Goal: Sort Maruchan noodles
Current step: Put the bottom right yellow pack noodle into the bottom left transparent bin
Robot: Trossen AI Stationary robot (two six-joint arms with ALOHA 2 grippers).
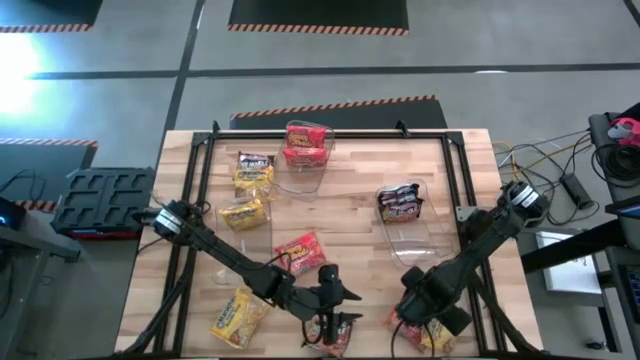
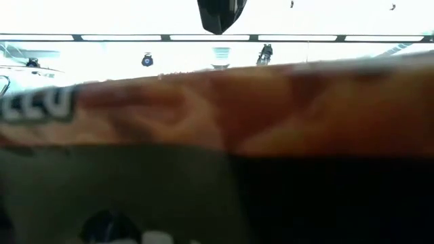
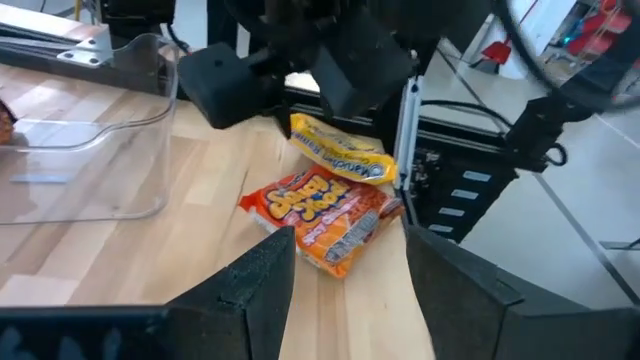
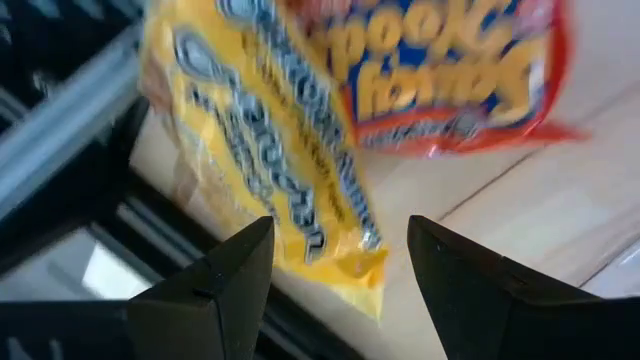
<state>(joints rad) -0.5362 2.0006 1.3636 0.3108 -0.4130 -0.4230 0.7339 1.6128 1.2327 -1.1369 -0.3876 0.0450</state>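
We see the low view nearly filled by a blurred packet (image 2: 217,115). Left gripper (image 3: 345,275) gapes empty before a red packet (image 3: 325,210); right gripper (image 4: 335,270) gapes around a yellow packet (image 4: 270,170).

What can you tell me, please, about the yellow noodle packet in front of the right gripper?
The yellow noodle packet is crinkly glossy plastic with blue and white print, its sealed corner pointing between the open fingers of the right gripper. It lies at the table's near edge by the dark frame, partly overlapping a red-orange packet. The fingers sit either side of its corner; no grip shows.
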